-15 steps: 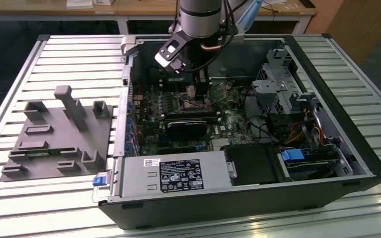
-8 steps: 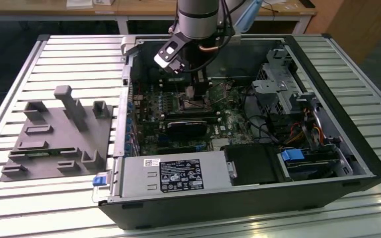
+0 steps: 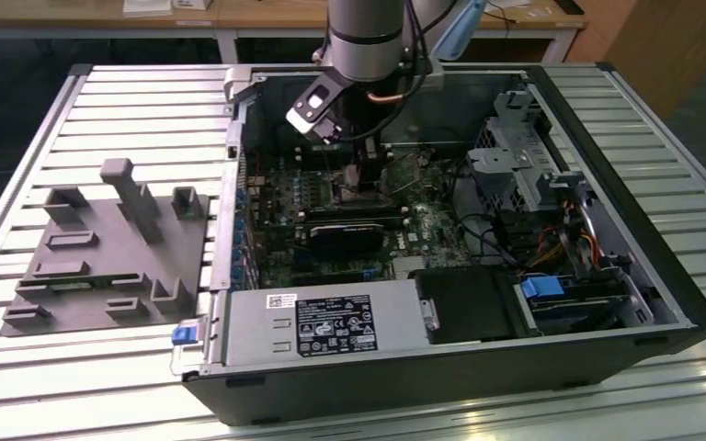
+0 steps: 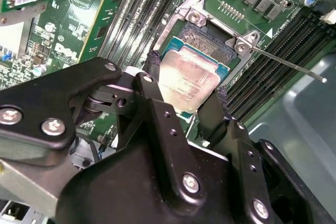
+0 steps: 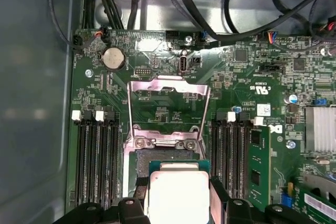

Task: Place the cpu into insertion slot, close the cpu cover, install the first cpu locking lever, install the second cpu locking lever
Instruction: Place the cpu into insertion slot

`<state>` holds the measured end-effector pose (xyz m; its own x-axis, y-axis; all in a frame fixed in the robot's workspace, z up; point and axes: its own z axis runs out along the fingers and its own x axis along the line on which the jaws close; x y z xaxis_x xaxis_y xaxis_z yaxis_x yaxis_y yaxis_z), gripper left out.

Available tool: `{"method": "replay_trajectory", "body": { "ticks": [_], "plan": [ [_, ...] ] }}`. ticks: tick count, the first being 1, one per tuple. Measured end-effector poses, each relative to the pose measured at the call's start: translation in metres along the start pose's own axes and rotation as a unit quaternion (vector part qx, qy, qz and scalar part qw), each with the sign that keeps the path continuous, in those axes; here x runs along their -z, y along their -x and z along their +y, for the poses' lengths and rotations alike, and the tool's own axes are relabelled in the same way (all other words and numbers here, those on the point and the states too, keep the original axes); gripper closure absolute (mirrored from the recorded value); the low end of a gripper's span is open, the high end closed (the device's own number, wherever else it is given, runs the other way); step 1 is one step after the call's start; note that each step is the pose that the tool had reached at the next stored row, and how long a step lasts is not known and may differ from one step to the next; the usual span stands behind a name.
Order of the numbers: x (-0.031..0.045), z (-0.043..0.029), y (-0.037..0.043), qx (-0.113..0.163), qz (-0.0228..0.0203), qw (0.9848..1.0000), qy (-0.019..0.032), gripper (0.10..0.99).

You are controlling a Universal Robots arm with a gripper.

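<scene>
The cpu [image 4: 190, 78] is a flat square chip with a dull silver top, and my gripper [image 4: 186, 83] is shut on it, one black finger [image 4: 152, 72] on each side. It hangs just above the insertion slot [image 4: 207, 39], a dark socket with a silver rim, and covers part of it. In the first wrist view the cpu [image 5: 178, 195] sits between the fingertips [image 5: 216, 190], and the cpu cover [image 5: 168, 88] stands swung open beyond the slot [image 5: 139, 162]. A thin locking lever [image 4: 286, 65] sticks out sideways from the socket corner. In the exterior view my gripper [image 3: 350, 179] reaches down into the open computer case.
Memory slots [image 5: 97, 161] flank the socket on both sides. A coin battery [image 5: 112, 57] and black cables [image 5: 210, 3] lie beyond the cover. The case holds a power supply [image 3: 316, 326], a black block [image 3: 350, 237] and a drive cage [image 3: 518, 156]. A grey fixture [image 3: 108, 248] lies on the slatted table.
</scene>
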<state>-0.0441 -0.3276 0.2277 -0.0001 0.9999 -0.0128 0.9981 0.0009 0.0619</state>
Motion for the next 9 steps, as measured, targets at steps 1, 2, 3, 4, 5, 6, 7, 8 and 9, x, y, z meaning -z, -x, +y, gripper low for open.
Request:
{"method": "replay_trajectory", "body": {
  "ticks": [1, 2, 3, 4, 5, 6, 7, 8, 9],
  "plan": [
    [-0.0010, -0.0001, -0.0005, 0.000, -0.0002, 1.0000, 0.0000, 0.549],
    [-0.0021, -0.0002, -0.0010, 0.000, -0.0004, 1.0000, 0.0000, 0.549],
    [-0.0033, -0.0003, -0.0014, 0.000, -0.0008, 1.0000, 0.0000, 0.549],
    [-0.0046, -0.0005, -0.0017, 0.000, -0.0011, 1.0000, 0.0000, 0.549],
    [-0.0060, -0.0008, -0.0020, 0.000, -0.0013, 1.0000, 0.0000, 0.549],
    [-0.0074, -0.0011, -0.0024, 0.000, -0.0015, 1.0000, 0.0000, 0.549],
    [-0.0085, -0.0014, -0.0030, 0.000, -0.0017, 1.0000, 0.0000, 0.549],
    [-0.0093, -0.0018, -0.0037, 0.000, -0.0018, 1.0000, 0.0000, 0.549],
    [-0.0099, -0.0021, -0.0041, 0.000, -0.0018, 1.0000, 0.0000, 0.549]
  ]
}}
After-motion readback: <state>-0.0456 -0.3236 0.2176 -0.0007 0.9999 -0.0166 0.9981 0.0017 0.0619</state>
